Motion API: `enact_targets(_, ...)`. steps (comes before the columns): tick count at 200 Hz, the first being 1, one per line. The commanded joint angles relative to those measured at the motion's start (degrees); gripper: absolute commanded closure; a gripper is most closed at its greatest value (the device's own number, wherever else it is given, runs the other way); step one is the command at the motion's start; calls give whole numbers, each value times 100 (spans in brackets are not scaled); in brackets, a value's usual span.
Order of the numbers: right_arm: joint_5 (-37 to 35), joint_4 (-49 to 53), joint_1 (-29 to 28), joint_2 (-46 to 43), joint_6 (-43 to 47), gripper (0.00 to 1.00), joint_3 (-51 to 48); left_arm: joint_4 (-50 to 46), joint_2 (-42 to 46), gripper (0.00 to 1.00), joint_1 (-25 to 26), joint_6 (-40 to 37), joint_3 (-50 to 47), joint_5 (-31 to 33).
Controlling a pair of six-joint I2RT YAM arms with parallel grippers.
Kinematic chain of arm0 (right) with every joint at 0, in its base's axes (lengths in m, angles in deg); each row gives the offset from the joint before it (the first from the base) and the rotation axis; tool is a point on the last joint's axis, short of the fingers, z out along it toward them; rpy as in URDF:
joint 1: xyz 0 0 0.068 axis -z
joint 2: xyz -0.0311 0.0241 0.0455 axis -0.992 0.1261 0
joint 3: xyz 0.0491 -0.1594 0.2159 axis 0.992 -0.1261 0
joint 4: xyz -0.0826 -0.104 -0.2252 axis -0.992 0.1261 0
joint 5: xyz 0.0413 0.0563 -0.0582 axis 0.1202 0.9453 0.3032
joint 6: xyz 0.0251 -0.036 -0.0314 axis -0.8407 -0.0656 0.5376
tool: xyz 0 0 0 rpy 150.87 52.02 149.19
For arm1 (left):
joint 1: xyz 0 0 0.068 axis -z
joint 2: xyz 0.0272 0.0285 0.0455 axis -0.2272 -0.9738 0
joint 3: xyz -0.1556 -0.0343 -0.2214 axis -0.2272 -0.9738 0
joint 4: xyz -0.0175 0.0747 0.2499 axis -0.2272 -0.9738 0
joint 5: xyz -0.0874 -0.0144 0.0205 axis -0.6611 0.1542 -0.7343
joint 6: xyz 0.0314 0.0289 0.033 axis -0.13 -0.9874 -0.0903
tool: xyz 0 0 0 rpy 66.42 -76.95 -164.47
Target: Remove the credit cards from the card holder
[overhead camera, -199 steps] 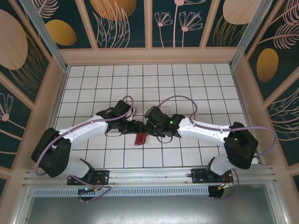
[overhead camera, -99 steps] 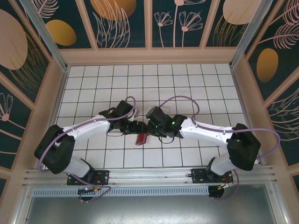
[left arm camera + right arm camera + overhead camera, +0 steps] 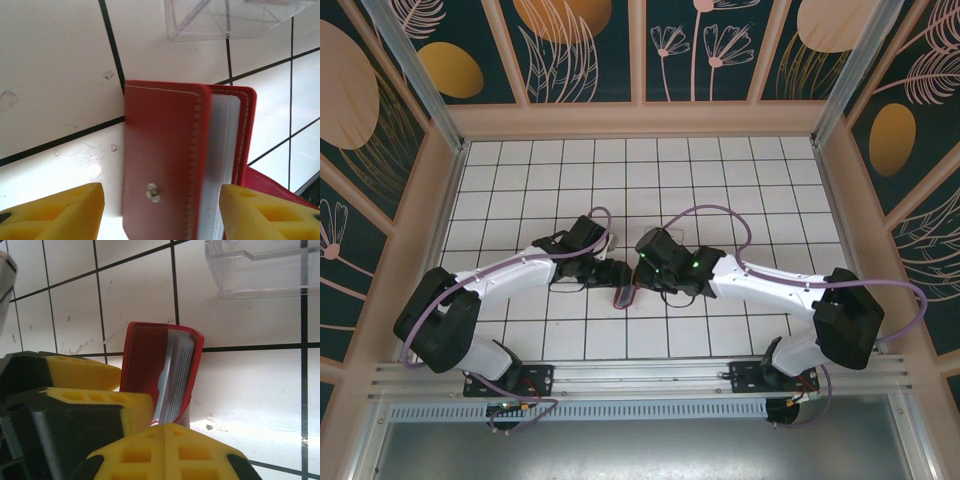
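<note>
Tiled tabletop (image 3: 720, 180), toward near edge: left claw (image 3: 162, 210) open astride card holder (image 3: 155, 150), right claw (image 3: 165, 440) closed, seemingly pinching its flap. We risk the holder slipping and credit cards (image 3: 222, 160) jamming.

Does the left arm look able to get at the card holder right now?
Probably yes: the left gripper is open, with the card holder standing between its jaws and nothing blocking either side.

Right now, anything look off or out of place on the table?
Only the card holder: it stands on edge, ajar, cards tucked inside, between the fingers of the open left claw. The shut right claw seems to pinch its flap. A clear tray lies beyond; nothing spilled or damaged.
</note>
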Motion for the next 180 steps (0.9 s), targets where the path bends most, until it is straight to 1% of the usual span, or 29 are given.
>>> enact_targets(1, -324, 192, 56, -47, -140, 100, -116, -205, 139, 38, 30, -15, 6, 239)
enact_targets(42, -334, 226, 128, -81, -145, 100, -322, -229, 94, 55, 27, -20, -49, 293)
enact_targets(108, -418, 278, 343, -196, -112, 100, -624, -244, 106, 78, 30, -2, -110, 396)
enact_targets(124, -431, 285, 418, -252, -66, 100, -691, -238, 75, 80, 25, 6, -130, 423)
enact_targets(147, -457, 312, 502, -397, -48, 100, -760, -166, 48, 79, 25, 60, -206, 425)
enact_targets(180, -527, 457, 609, -621, 12, 100, -751, 280, -117, 80, 29, 222, -464, 103)
